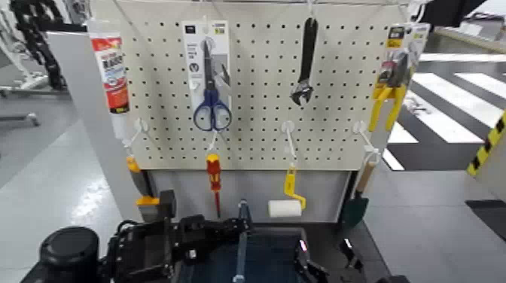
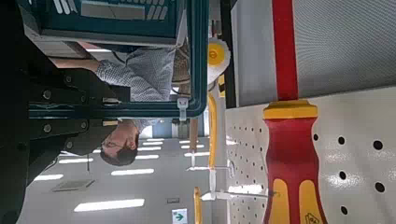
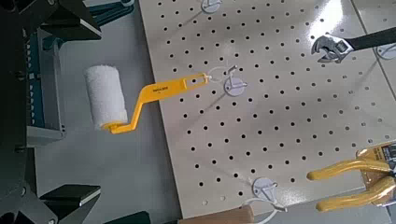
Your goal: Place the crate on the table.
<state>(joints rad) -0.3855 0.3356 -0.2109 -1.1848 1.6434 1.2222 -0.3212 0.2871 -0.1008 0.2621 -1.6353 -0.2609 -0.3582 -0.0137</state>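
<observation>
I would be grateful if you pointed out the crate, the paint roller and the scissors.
Crate (image 1: pixel 207 260): head view, its inside.
Paint roller (image 3: pixel 106 96): right wrist view, its white sleeve.
Scissors (image 1: pixel 211 101): head view, the blue handles' top.

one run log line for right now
left gripper: shut on crate bar | right gripper: open, by crate's right side | paint roller: hanging on pegboard

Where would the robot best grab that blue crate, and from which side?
Probably by the narrow bar of the crate, coming from the robot's left: it is thin enough to pinch and stands clear of the crate's wide body. The left gripper is shut on it there; the right gripper is open at the crate's right side.
</observation>
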